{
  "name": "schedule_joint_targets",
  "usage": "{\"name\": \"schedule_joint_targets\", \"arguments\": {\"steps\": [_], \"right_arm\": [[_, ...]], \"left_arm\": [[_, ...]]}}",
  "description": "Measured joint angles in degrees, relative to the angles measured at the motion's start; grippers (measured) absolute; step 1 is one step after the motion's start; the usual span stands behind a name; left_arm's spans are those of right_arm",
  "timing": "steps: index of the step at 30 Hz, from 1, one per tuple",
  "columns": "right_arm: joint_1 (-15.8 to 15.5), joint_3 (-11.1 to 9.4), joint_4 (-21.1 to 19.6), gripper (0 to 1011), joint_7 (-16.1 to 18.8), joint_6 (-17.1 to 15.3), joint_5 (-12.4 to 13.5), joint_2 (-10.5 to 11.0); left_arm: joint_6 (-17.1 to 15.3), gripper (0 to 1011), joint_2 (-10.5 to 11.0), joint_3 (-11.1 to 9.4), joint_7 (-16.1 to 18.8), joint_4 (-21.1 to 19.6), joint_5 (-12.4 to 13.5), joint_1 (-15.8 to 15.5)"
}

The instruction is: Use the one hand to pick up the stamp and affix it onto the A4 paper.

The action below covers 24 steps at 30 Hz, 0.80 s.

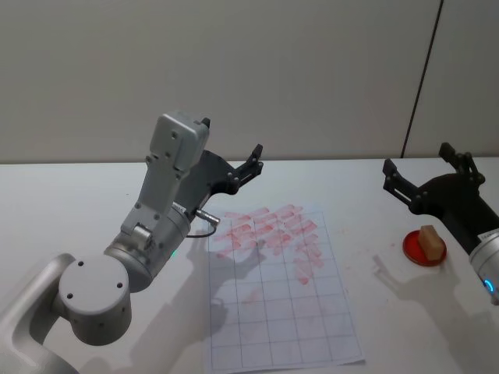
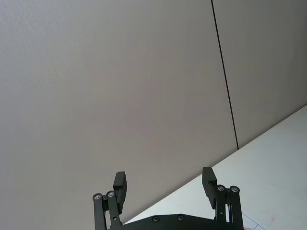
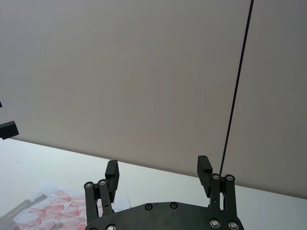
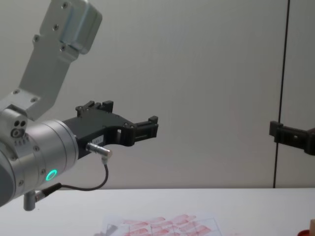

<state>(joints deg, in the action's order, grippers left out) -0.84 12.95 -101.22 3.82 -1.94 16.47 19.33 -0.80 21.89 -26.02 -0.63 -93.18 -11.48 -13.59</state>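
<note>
White A4 paper (image 1: pixel 281 296) w/ pinkish-red prints on white tabletop (image 1: pixel 78 210), beige wall (image 1: pixel 234 70) behind. Tan wooden block stamp (image 1: pixel 428 240) on round red pad (image 1: pixel 411 248), right of paper. Left gripper (image 2: pixel 163 178) above paper's far-left corner, right gripper (image 1: pixel 417 160) right of paper; both wide open, empty.

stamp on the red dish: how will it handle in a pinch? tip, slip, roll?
The stamp looks like a small block with a wooden top, so probably rigid and light. Its flat sides should suit a pinch, and it likely won't roll. It stands taller than wide on the red dish, so a sideways nudge may tip it.
</note>
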Motion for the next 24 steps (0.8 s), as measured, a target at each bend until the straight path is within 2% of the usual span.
{"name": "schedule_joint_targets", "arguments": {"steps": [24], "right_arm": [[0.00, -0.01, 0.00, 1001, 0.01, -0.01, 0.00, 0.00]], "left_arm": [[0.00, 1001, 0.00, 0.00, 0.00, 0.00, 0.00, 0.00]]}}
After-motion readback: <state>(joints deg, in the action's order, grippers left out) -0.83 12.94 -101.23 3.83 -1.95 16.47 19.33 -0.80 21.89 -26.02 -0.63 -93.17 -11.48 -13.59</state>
